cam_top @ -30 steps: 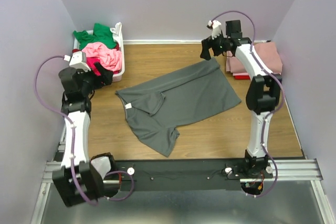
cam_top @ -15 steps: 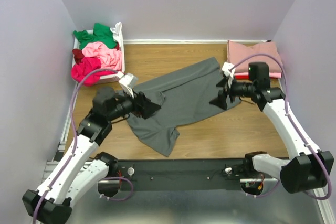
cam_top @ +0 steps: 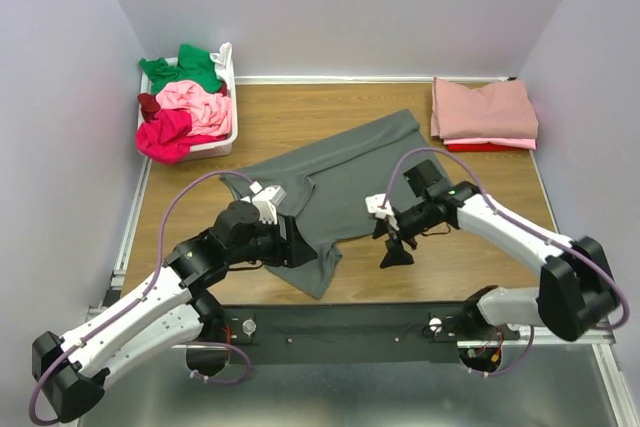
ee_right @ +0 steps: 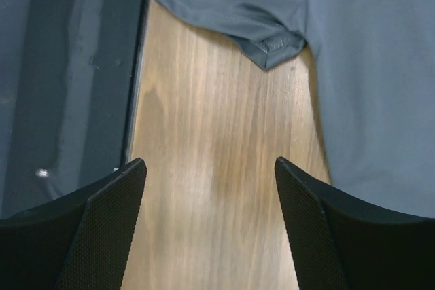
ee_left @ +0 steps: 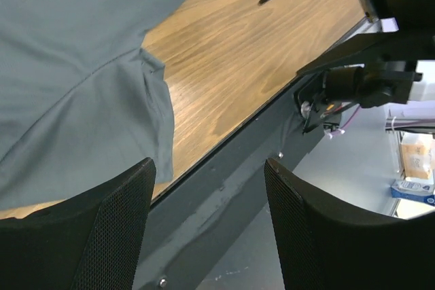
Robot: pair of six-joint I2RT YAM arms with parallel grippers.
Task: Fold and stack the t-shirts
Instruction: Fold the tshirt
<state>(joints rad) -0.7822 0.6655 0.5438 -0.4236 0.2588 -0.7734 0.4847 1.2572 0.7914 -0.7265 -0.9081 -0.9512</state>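
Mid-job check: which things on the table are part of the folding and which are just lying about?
Job: dark grey t-shirt, spread out; green shirt, light pink shirt, magenta shirt, maroon shirt, in the white basket; dusty rose shirt folded over red shirt.
Lying about: white basket, table.

White plastic basket (cam_top: pixel 232 107) at the wooden table's (cam_top: pixel 330 112) far-left corner, lilac walls (cam_top: pixel 350 7) around

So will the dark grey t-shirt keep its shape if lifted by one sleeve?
Probably not. The dark grey t-shirt lies flat with soft creases and a limp sleeve, so it will likely droop and stretch. It looks thin, so probably light. On the smooth wooden table it may slide rather than stay.
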